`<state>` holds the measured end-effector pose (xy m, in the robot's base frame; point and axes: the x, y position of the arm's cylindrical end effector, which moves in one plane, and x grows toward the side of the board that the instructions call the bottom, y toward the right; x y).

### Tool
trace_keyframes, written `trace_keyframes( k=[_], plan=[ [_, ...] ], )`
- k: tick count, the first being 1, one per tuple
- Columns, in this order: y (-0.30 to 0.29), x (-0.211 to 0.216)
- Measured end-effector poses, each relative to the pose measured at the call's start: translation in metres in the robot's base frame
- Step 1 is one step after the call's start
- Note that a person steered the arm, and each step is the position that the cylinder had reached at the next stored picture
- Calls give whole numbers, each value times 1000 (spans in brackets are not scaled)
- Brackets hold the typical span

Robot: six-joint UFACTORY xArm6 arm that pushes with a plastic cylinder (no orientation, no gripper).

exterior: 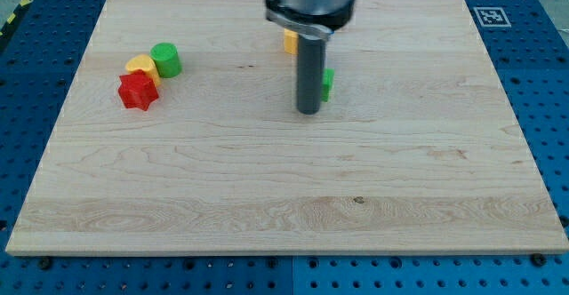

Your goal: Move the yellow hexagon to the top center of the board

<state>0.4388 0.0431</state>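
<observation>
My tip [308, 111] rests on the wooden board [267, 197] a little above its middle. A green block [327, 83] shows only as a sliver at the rod's right side, just above the tip. A yellow block [290, 40] peeks out left of the rod, under the arm's head, near the view's top centre. The arm hides the blue blocks and the red block that stood near it. At the view's left, another yellow block [140, 64] sits between a green cylinder [164, 59] and a red star-like block [137, 91].
A black-and-white marker [492, 16] is printed just right of the board's top right corner. A blue perforated table [551, 108] surrounds the board.
</observation>
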Motion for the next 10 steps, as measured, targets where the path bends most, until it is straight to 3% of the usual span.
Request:
trace_keyframes(
  k=[1, 4, 10],
  plan=[
    [24, 0],
    [4, -27],
    [-32, -148]
  ],
)
